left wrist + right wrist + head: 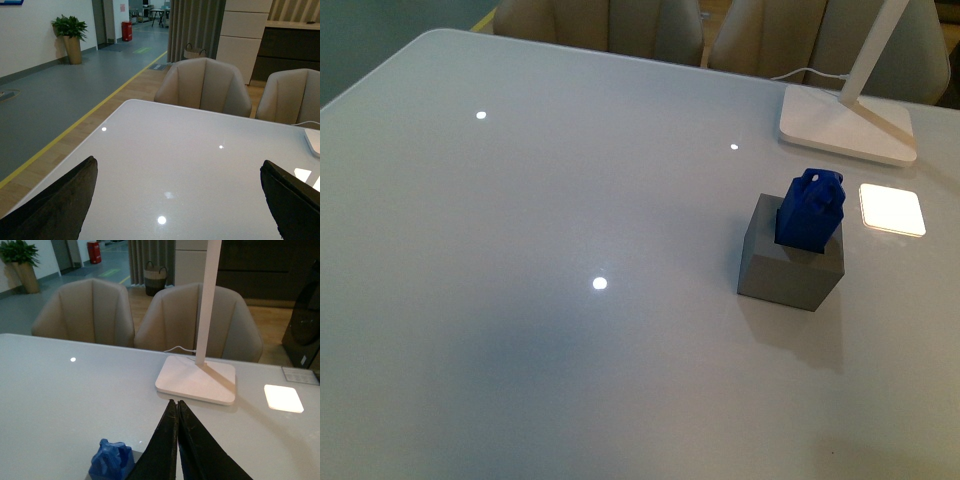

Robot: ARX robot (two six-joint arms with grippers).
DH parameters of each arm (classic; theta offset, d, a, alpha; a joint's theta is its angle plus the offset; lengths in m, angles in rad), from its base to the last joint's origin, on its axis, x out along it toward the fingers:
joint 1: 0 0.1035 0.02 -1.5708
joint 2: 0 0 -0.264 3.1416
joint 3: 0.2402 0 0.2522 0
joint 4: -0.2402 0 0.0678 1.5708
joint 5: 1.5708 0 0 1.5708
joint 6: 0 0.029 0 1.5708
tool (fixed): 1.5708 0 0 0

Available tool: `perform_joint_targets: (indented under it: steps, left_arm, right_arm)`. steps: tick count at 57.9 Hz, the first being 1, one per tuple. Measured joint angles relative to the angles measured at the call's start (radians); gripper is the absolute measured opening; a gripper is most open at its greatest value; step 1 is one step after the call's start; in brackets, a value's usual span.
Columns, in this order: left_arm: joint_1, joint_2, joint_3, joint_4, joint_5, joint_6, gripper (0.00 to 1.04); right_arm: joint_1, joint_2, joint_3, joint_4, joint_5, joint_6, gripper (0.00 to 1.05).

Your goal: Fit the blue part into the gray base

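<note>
Standing upright in the gray base [788, 270], the blue part [809, 208] has its long axis vertical, looped knob [820, 180] upward (leaning slightly), on the open tabletop [520, 300] in front of the lamp foot. Our left gripper [177, 167] gapes wide, empty; our right gripper [176, 404] is pressed closed on nothing.

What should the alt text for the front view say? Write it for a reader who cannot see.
A blue part stands in the top of a gray base, its looped end sticking up, on a white table. A white lamp foot sits behind them.
</note>
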Motion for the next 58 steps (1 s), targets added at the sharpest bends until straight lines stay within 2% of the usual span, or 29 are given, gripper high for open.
perform_joint_targets:
  steps: [10, 14, 20, 58]
  left_arm:
    - [0.0, 0.0, 0.0, 0.0, 0.0, 0.0, 0.97]
    - [0.0, 0.0, 0.0, 0.0, 0.0, 0.0, 0.97]
    - [0.0, 0.0, 0.0, 0.0, 0.0, 0.0, 0.97]
    - [0.0, 0.0, 0.0, 0.0, 0.0, 0.0, 0.97]
  right_arm:
    - [-0.026, -0.142, -0.076, -0.069, -0.021, -0.001, 0.02]
    - [-0.064, -0.201, -0.1, -0.104, -0.083, -0.002, 0.02]
    - [-0.094, -0.282, -0.127, -0.158, -0.087, -0.002, 0.02]
    - [-0.096, -0.858, -0.191, -0.641, -0.091, -0.002, 0.02]
